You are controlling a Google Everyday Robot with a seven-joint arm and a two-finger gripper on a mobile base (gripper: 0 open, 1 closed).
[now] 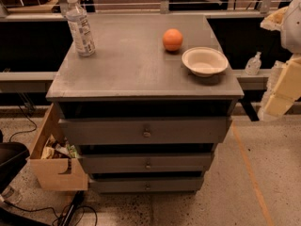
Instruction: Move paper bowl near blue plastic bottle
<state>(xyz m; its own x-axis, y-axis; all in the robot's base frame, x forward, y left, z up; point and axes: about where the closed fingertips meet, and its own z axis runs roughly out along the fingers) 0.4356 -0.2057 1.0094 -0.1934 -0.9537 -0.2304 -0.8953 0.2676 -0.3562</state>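
The tool (281, 91) hangs at the right edge of the view, off the surface (127, 65) and out beside the cabinet's right flank. It is fully open, and we see nothing in it.

Nearest to it, on the ledge behind, sits a small clear pump bottle (253, 64). Next in, the paper bowl (204, 60) rests upright at the front right corner of the surface, its rim close to the edge. Behind and left of the bowl, near but apart, sits the orange ball (172, 39). The blue plastic bottle (80, 27) stands upright at the back left corner, well apart from the bowl. We judge the task not begun, since the bowl has the whole width to cross.

Risks as we read them:
- The bowl looks light and shallow, so a pinch on the flared rim may crumple it or slip.
- A nudge on approach could push the bowl off the near edge.
- Carried low, the bowl may clip the ball and set it rolling.
- The bottle is tall and narrow, so setting down too close could topple it.
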